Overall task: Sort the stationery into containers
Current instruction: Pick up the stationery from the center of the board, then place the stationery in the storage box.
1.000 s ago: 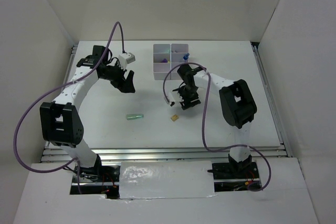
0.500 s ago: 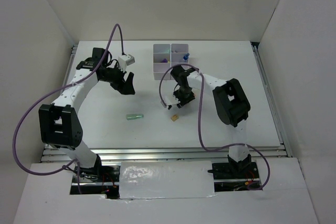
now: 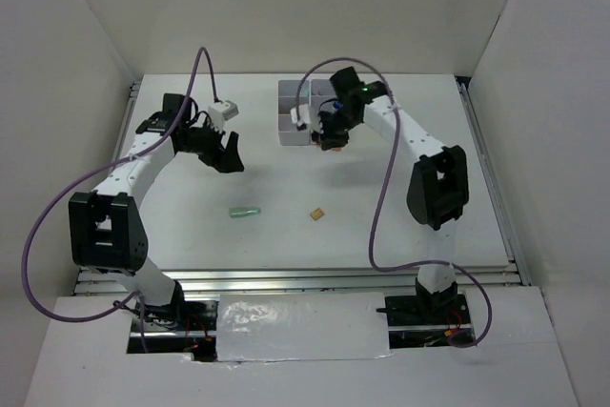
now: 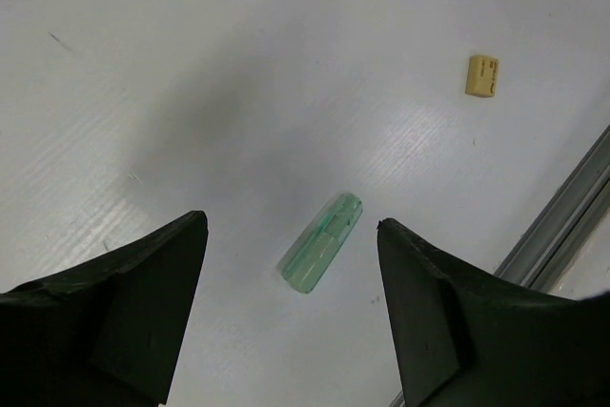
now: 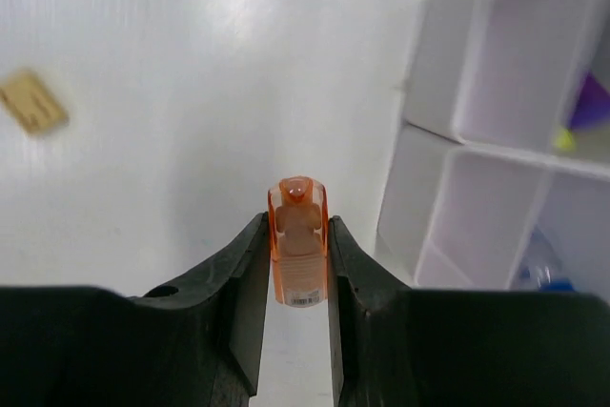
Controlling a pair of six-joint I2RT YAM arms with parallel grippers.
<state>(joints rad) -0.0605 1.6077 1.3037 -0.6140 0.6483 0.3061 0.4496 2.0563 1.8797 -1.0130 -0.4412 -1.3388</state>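
Gripping orange marker [image 5: 297, 235]; label [image 5: 303, 298] illegible

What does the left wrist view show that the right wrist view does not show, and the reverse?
Only the left wrist view shows the translucent green marker, lying on the table under the open left gripper. Only the right wrist view shows the right gripper shut on the translucent orange marker, beside the white plastic bins. Both views show the small tan block and the white table.
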